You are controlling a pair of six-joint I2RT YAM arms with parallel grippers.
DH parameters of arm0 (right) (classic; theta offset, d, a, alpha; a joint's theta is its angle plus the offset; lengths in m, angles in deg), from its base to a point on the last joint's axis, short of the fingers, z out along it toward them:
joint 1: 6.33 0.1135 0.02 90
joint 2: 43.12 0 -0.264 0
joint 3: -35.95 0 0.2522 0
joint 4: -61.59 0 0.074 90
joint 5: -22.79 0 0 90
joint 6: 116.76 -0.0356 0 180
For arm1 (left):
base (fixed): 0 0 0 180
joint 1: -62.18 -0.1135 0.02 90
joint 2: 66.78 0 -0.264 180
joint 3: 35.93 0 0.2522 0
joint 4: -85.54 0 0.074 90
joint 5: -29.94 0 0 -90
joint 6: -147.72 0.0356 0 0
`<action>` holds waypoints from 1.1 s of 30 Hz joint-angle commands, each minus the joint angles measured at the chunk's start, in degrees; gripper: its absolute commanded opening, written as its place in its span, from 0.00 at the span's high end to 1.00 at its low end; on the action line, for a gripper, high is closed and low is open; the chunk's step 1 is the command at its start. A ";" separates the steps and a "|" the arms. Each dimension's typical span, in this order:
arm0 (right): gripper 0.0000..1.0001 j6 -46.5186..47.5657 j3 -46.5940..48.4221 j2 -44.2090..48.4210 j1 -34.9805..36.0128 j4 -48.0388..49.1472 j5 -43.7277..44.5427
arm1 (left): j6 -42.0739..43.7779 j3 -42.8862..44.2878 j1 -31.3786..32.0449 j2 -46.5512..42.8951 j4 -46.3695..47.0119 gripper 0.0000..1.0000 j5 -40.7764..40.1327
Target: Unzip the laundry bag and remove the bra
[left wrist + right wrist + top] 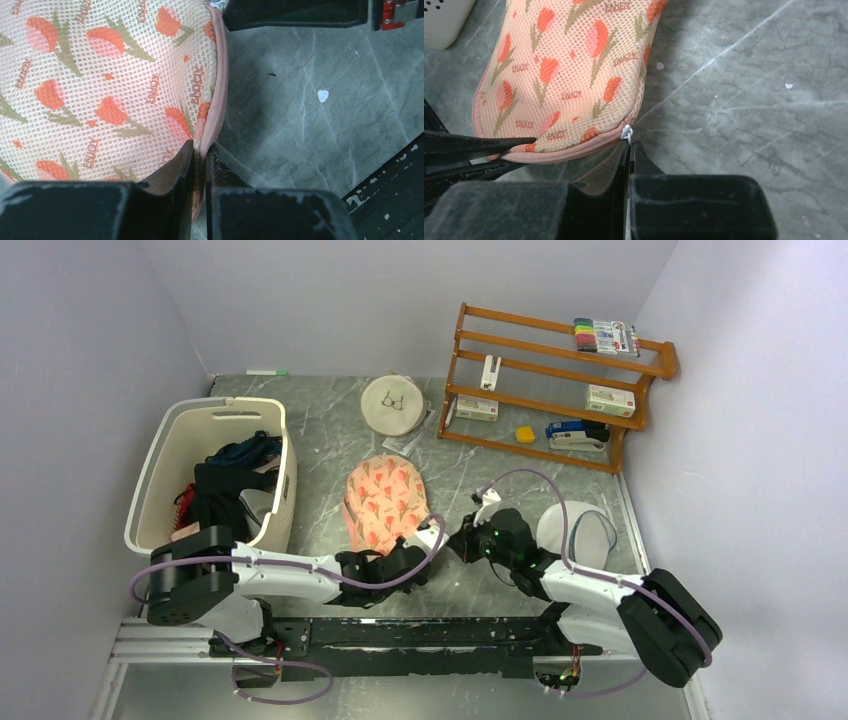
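The peach-pink floral mesh laundry bag (pixel 385 502) lies flat mid-table, zipped shut. My left gripper (pixel 412 558) is at its near edge, shut on the bag's pink zipper seam (pixel 214 120). My right gripper (pixel 458 537) is at the bag's near right corner, shut on the small white zipper pull (pixel 626 133). In the right wrist view the bag (pixel 569 75) fills the upper left and the left gripper's black fingers (pixel 469 145) pinch its edge. The bra is hidden inside the bag.
A cream slatted basket (pixel 150 500) with dark clothes stands at the left. A white domed item with a grey rim (pixel 578 532) sits by the right arm. A wooden rack (pixel 555 385) and an embroidery hoop (pixel 392 405) are at the back.
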 commanded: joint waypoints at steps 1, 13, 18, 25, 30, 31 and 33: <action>0.97 -2.65 -1.85 3.37 -0.64 1.74 2.91 | -2.83 0.90 -0.07 0.31 -5.95 0.75 2.43; 0.79 3.69 5.06 7.03 -0.77 -7.52 8.03 | -9.65 0.59 -0.07 -15.81 -14.63 0.14 2.38; 0.61 3.82 7.11 8.59 -0.71 -11.49 10.16 | -11.14 0.88 -1.90 -24.49 -19.08 0.04 1.32; 0.40 3.14 9.03 13.07 -0.77 -17.07 14.91 | -11.28 -1.28 -21.01 -37.47 -20.31 0.01 14.41; 0.35 3.22 12.73 15.53 -0.82 -22.78 18.70 | -11.65 -1.70 -32.31 -35.93 -19.99 0.01 27.33; 0.35 3.37 13.38 15.85 -0.86 -23.79 19.13 | -12.05 -2.18 -34.24 -34.81 -19.23 0.01 29.83; 0.35 3.74 14.55 16.47 -0.86 -25.46 19.05 | -13.26 -3.52 -37.88 -32.73 -17.03 0.01 34.17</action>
